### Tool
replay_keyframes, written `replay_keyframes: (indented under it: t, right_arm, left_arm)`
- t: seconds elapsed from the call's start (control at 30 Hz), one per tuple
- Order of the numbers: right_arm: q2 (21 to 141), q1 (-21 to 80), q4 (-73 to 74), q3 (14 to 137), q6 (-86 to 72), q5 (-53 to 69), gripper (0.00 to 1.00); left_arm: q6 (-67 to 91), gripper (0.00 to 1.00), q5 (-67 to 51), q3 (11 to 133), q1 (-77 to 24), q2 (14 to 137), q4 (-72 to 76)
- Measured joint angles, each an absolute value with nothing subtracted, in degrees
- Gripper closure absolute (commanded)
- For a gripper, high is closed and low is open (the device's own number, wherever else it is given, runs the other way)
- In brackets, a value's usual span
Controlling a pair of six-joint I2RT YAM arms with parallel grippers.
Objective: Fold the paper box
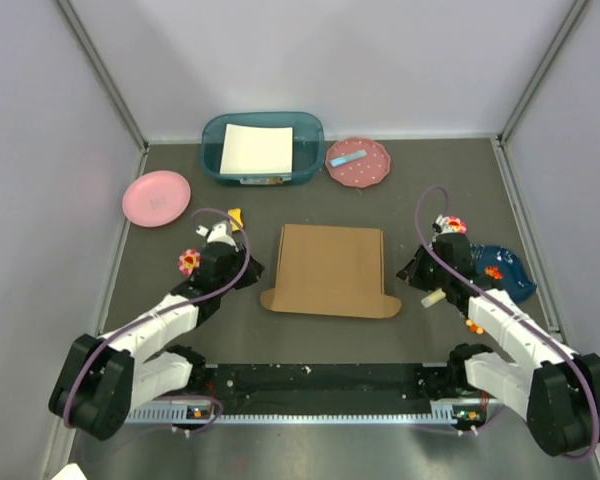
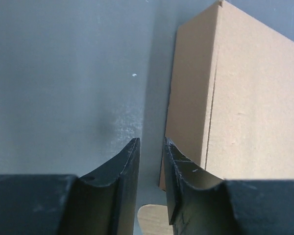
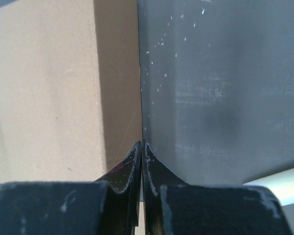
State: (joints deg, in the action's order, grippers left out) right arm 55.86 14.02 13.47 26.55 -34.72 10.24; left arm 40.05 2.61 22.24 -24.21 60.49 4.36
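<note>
My left pincer (image 2: pixel 152 147) is spread a little, with nothing in it, just beside the left side of the box (image 1: pixel 330 268). My right pincer (image 3: pixel 141 147) is pressed together and empty, right at the box's right side. The box sits in the middle of the tabletop (image 1: pixel 310 345), between my two arms. Its sides are up and its top is down. Two round tabs (image 1: pixel 272 300) poke out flat at the near corners. I think tucking those in is the job left.
</note>
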Motion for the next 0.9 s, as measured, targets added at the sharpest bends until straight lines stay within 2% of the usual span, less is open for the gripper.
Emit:
replay_keyframes:
  t: [0.23,0.5,0.9]
  right_arm:
    - [59.0,14.0,7.2,22.8,-36.8,14.7,1.00]
    - [61.7,14.0,1.9,20.6,-38.1,20.6,1.00]
    - [55.5,13.7,1.6,20.3,-38.1,22.6,1.00]
  left_arm:
    - [39.9,0.82,-4.6,22.2,-24.1,66.0,9.0]
    - [39.9,0.84,-10.3,21.2,-24.1,68.6,12.7]
    - [39.3,0.85,-13.7,18.0,-23.7,66.0,15.9]
